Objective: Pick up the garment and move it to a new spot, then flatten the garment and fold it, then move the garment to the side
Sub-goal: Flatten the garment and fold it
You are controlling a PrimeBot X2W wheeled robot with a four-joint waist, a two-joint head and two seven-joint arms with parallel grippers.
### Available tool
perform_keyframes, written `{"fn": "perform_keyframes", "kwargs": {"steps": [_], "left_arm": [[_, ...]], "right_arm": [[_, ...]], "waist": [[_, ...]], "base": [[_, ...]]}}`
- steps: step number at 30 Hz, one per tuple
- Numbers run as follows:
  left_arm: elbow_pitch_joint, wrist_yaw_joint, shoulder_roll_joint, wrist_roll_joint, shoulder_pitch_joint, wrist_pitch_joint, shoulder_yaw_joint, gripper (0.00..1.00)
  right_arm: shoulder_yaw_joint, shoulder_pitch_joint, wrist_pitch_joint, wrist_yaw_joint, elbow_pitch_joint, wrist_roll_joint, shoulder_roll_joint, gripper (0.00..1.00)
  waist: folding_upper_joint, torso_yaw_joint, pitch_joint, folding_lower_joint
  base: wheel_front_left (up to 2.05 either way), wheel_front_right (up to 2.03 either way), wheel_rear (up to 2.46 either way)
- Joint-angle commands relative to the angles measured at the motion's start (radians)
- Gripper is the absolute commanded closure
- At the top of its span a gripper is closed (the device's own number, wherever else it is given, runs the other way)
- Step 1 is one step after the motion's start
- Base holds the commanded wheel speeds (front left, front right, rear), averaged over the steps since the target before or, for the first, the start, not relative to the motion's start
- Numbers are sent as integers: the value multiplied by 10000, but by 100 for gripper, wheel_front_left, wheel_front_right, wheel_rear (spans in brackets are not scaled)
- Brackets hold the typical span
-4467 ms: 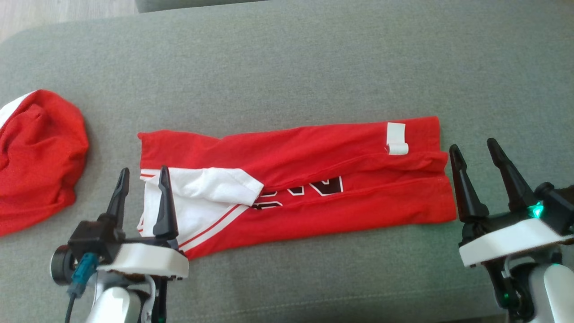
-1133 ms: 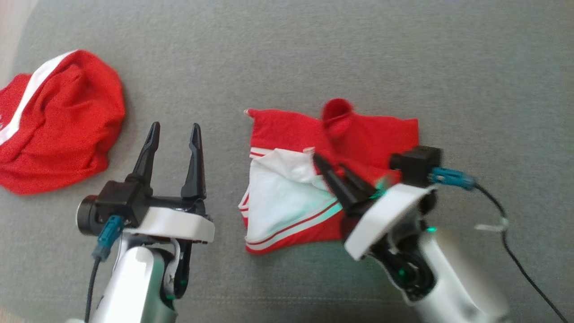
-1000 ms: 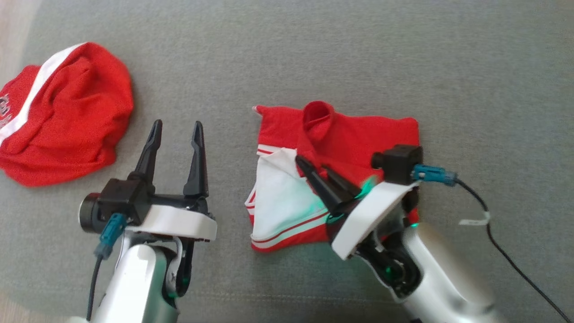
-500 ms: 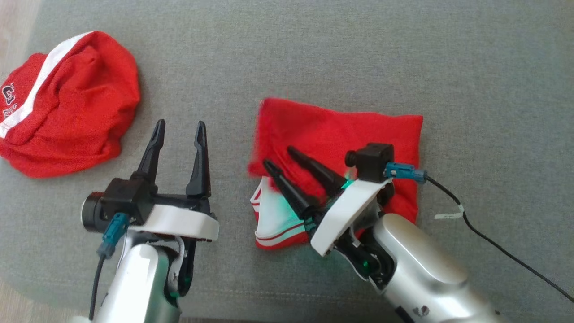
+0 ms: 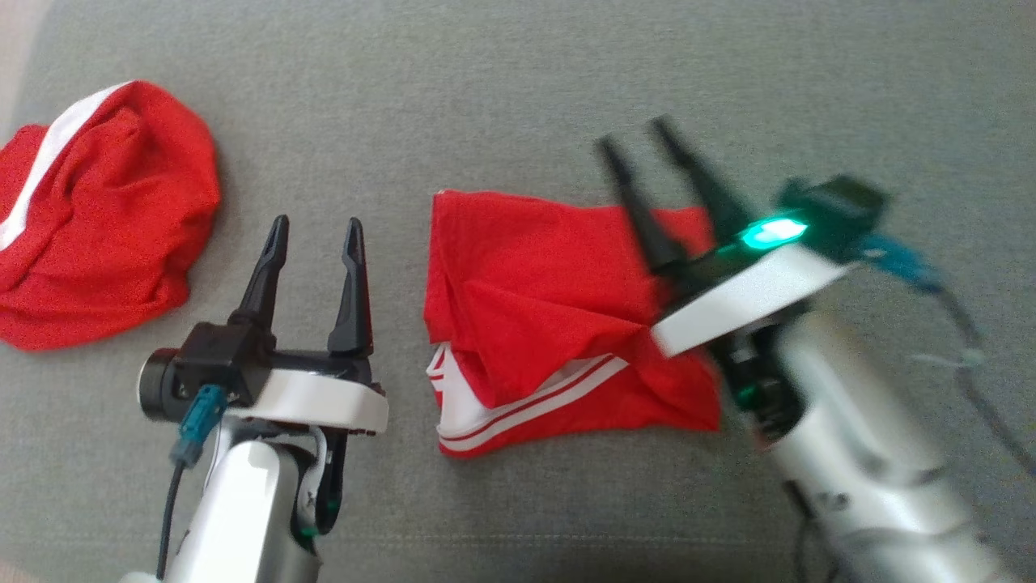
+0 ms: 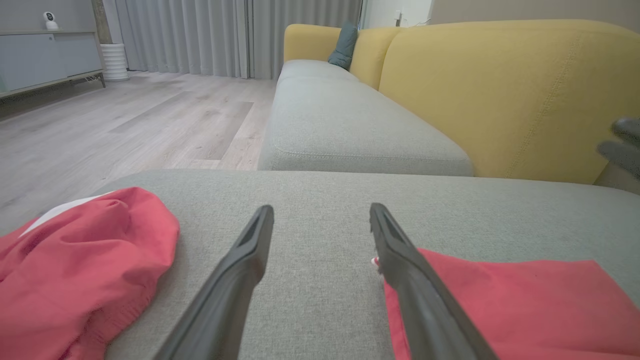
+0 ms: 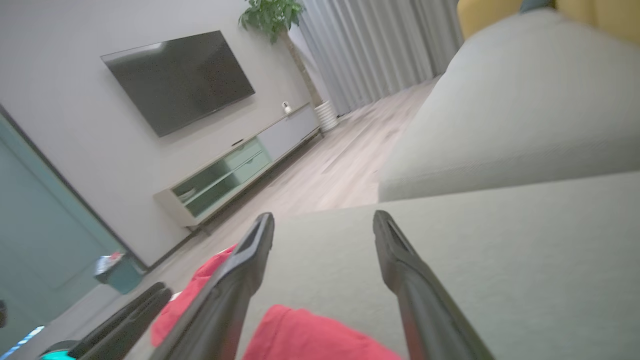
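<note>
1. On the grey seat cushion (image 5: 518,89), at the centre of the head view, lies the garment (image 5: 550,300). It is red and folded into a rough rectangle, with white fabric and red-and-white stripes showing along its near edge.
2. The left gripper (image 5: 317,220) stands just beside the garment's left edge, clear of it. Its fingers are spread apart with nothing between them.
3. The right gripper (image 5: 634,134) appears blurred over the garment's far right corner, fingertips pointing past the far edge. Its fingers are parted and hold nothing — the right wrist view shows bare cushion between them.
4. The right arm's white wrist housing overlaps the garment's right side in the head view.
5. A red heap (image 5: 97,210) of cloth with a white band lies bunched at the cushion's left end, well apart from the garment.
6. In the left wrist view, a yellow backrest (image 6: 500,90) rises behind the cushion.
</note>
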Motion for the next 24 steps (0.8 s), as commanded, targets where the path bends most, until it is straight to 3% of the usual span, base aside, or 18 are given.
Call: {"fn": "perform_keyframes", "kwargs": {"steps": [1,5,9,17,24], "left_arm": [[-341,45,53,147,-150,-120,447,0],[-349,30,115,154,8,-120,584,0],[-359,9,181,153,146,-120,671,0],[-324,31,281,175,360,-120,749,0],[-295,31,346,171,427,-120,732,0]], "right_arm": [[-583,216,-89,-9,-615,-512,-259,0],[-2211,1186,310,-9,-1324,-1860,-1101,0],[-3317,2170,716,-9,-1987,-2497,-1415,0],[-4464,3521,1286,-9,-3141,-3047,-1304,0],[-4710,3984,1593,-9,-3713,-3210,-1024,0]], "waist": [[0,-166,-100,0],[0,-459,-286,0],[0,-669,-420,0],[0,-937,-602,0],[0,-1043,-666,0]], "base": [[0,0,0],[0,0,0],[0,0,0],[0,0,0],[0,0,0]]}}
